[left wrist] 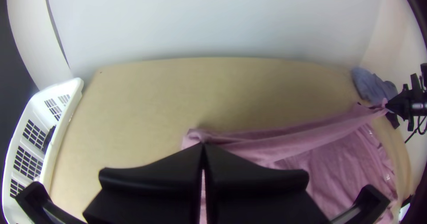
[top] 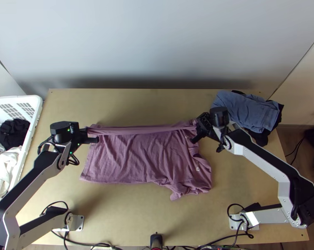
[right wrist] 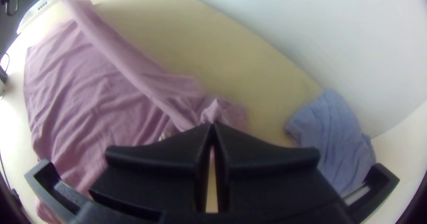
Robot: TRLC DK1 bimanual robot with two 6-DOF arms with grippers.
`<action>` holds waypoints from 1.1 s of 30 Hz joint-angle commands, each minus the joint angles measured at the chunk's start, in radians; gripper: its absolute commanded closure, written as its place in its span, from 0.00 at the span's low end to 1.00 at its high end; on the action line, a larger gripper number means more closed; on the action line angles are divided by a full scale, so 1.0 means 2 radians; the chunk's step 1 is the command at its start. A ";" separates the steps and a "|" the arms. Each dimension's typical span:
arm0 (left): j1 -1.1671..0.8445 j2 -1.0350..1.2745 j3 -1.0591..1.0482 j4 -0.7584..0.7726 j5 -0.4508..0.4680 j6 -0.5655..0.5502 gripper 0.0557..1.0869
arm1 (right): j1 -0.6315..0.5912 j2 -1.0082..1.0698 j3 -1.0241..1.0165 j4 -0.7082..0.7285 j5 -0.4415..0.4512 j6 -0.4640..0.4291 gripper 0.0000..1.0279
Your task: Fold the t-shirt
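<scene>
Setting up a fold, likely: your t-shirt (top: 127, 158) lies spread on the table (top: 157, 221), rumpled at 4 o'clock. Farther off, your left gripper (left wrist: 203, 145) pinches its lifted edge at 10 o'clock, your right gripper (right wrist: 212, 125) at 2. Next, bring that taut edge toward 6, lower evenly.

You lose part of the white basket (top: 35, 125) past the top view's left edge. The mark (top: 197, 166) on the pink shirt (top: 131, 156) is too small for you to read.
</scene>
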State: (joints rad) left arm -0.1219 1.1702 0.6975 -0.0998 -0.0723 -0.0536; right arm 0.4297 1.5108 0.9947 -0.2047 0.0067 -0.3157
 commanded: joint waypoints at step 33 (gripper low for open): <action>-0.018 0.035 0.003 -0.127 0.000 -0.002 0.11 | 0.017 -0.066 -0.095 -0.021 -0.003 0.008 0.04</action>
State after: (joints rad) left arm -0.1501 1.2438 0.6022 -0.1337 -0.0738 -0.0414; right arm 0.4751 1.4467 0.8047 -0.2047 0.0017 -0.2844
